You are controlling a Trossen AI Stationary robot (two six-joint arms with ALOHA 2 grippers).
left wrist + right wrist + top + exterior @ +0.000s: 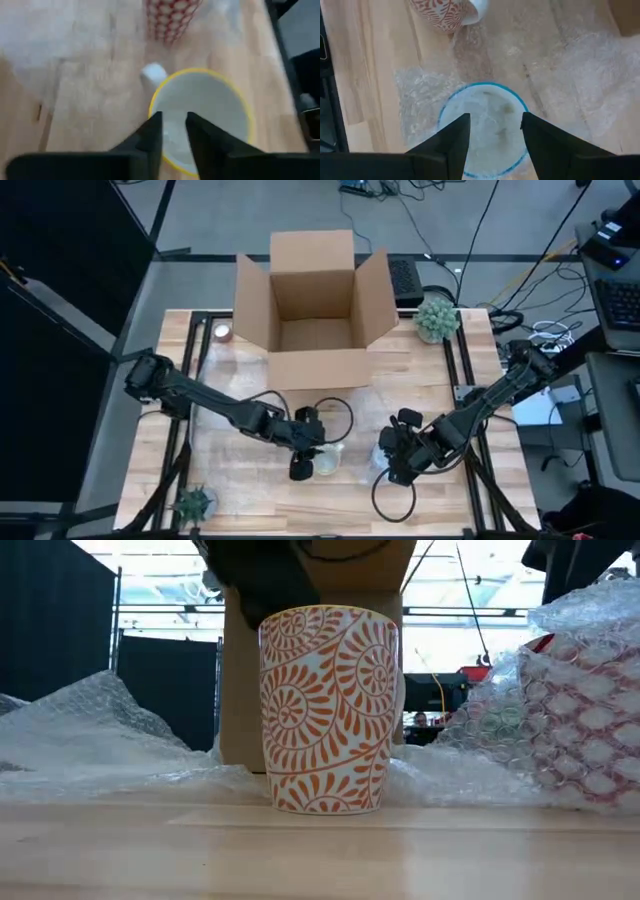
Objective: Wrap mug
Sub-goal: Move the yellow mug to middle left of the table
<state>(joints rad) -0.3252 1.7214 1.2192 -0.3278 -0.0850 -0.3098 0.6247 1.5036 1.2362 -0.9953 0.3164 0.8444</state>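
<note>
Two mugs sat on the counter (250, 510) in front of the open cardboard box (315, 310). My left pincer (173, 131) hung right over the orange-patterned mug (330, 708), fingers nearly together, one tip inside the yellow rim and the other just outside, so it looked set to pinch the wall; I couldn't say it had a firm hold yet. That mug stood upright on bare wood, its handle turned away from the low camera, w/ no wrap on it at all.

My right pincer (491, 131) was open, poised above the second mug (482, 130), the blue-rimmed one w/ white dots on red, which already stood on bubble wrap (600, 80) and seemed partly bundled in it.

Loose wrap lay spread across the counter on both sides, some of it just behind the orange mug but not around it.

My guess: early stage. Mugs and wrap were in place, nothing properly wrapped. Left to do: get the orange mug onto a sheet, fold the wrap round it, prob. then into the box. A small plant (436, 318) stood by the box, another at the near corner.
</note>
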